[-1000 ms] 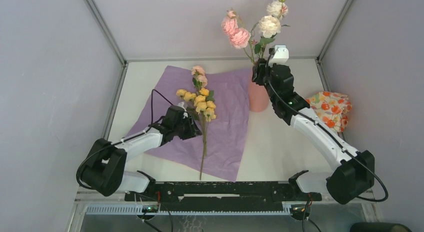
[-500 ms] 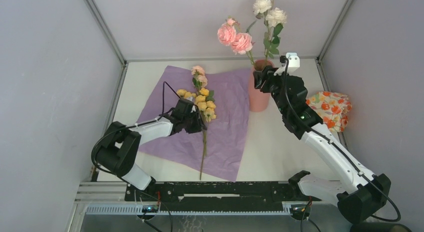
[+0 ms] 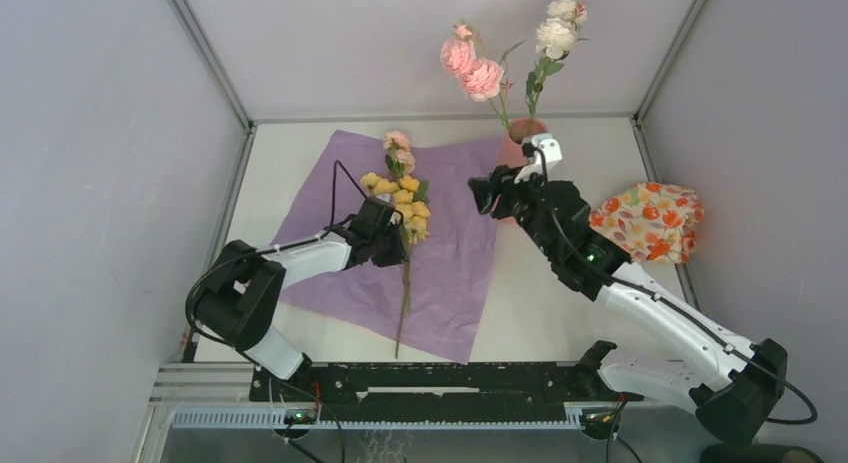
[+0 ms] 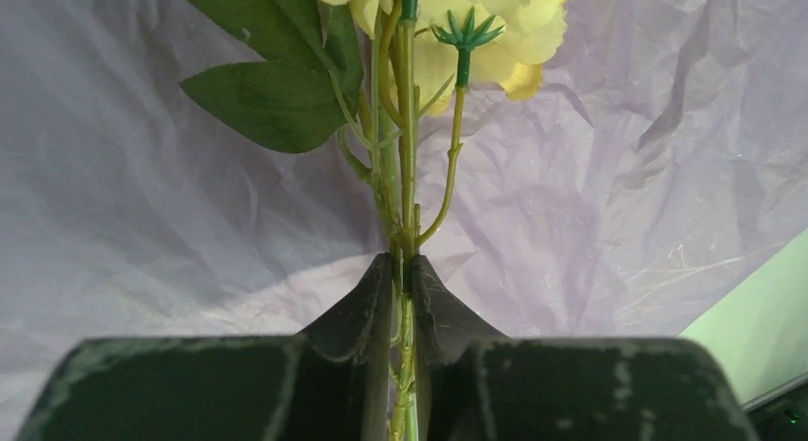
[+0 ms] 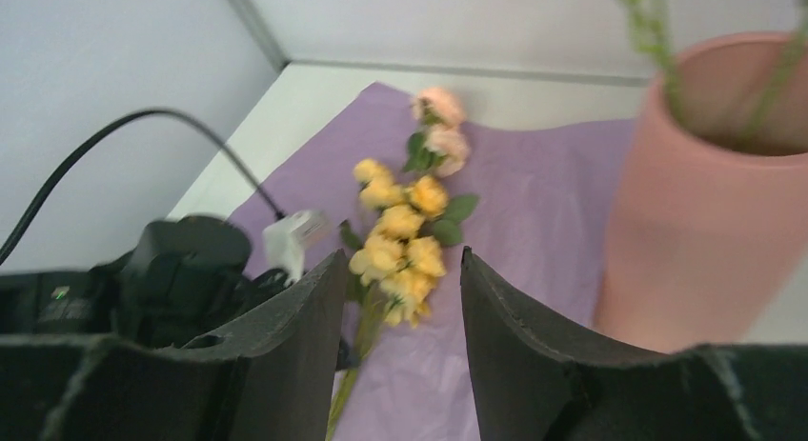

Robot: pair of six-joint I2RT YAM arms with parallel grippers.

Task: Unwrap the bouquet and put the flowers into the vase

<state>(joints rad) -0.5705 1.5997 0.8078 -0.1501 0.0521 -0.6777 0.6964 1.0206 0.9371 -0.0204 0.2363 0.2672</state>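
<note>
Soft, even white light fills the sharp top view, leaving only faint shadows on the table [image 3: 540,313]. The left wrist view is crisp on the purple paper [image 4: 143,174] and stems [image 4: 408,174], though the yellow flowers [image 4: 495,41] at its top edge glare pale and a dim shadow pools ahead of the dark fingers [image 4: 357,312]. The right wrist view is blurred throughout, the vase [image 5: 705,203] smeared soft.

Top view looks down from above and behind over the whole tabletop [image 3: 535,313]. Left wrist view sits close on yellow flowers [image 4: 495,41] and purple paper [image 4: 143,231]; right wrist view shares both from farther.
</note>
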